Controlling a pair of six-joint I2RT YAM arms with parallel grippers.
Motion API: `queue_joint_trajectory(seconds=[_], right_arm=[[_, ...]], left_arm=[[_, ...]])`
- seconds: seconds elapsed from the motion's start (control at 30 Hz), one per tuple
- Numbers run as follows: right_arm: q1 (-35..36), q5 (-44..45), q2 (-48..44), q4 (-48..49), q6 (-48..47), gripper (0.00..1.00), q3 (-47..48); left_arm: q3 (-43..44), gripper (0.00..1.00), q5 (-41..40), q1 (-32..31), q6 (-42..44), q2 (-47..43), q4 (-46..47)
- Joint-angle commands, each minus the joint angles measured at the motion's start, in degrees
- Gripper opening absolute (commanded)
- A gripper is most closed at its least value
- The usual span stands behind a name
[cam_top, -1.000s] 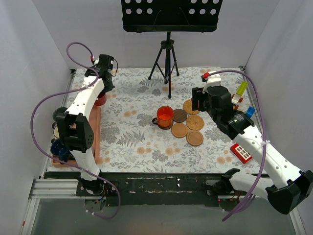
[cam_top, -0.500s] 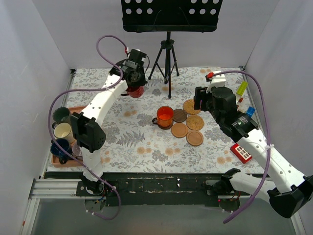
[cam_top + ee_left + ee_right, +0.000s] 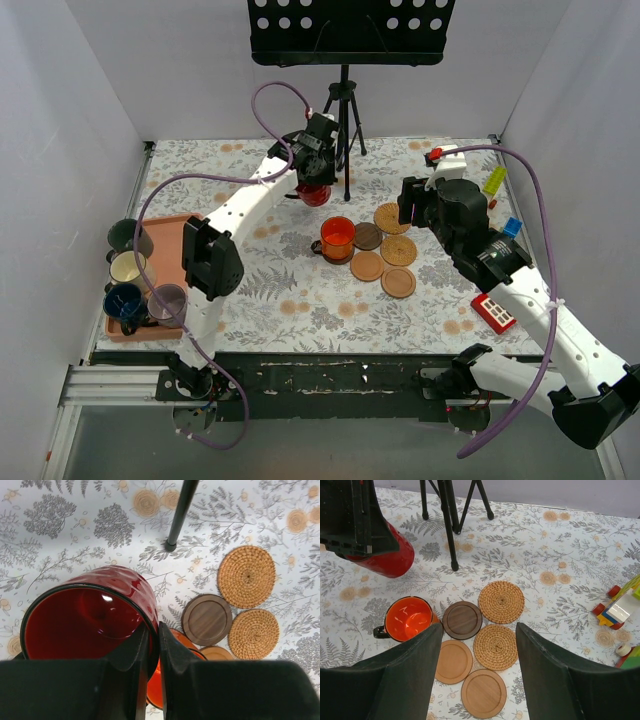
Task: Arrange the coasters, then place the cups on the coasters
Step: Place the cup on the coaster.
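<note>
We count one cup set down so far. The orange cup (image 3: 409,618) stands at the left edge of the coasters (image 3: 496,646). We can see the rim of a disc under it, and five more show: two rattan, one dark and two wood, bunched edge to edge mid-table. A second cup is in transit: the left gripper (image 3: 152,630) is pinched tight on the wall of the red cup (image 3: 85,615). That cup hangs tilted above the cloth, just behind the orange cup and near a tripod (image 3: 343,120) leg. The right gripper (image 3: 479,626) hovers over the coasters with its fingers spread wide, holding nothing. Four cups (image 3: 128,267) wait at the left on the tray (image 3: 192,228): green, cream, blue and purple-grey. We judge the job well under halfway, with the red cup still to be seated and those four to follow. The discs also look too crowded to take every cup. Since a second ago, the left arm has swung the red cup from the tray's far end to the centre, uncovering the tray, while the right arm has hardly shifted.
</note>
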Motion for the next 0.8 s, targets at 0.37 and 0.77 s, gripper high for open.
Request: queue_joint_trajectory(seconds=[0.37,0.77], right_arm=[[-0.2,3.4,-2.1,1.7,-0.4,0.68,-0.3],[-0.3,4.0,-3.7,1.4,0.0,0.68,-1.9]], left_arm=[[11.5,0.0,7.0,-4.1,5.0,6.5,9.7],[12.4,0.0,9.0,-5.3,5.8,10.0,10.8]])
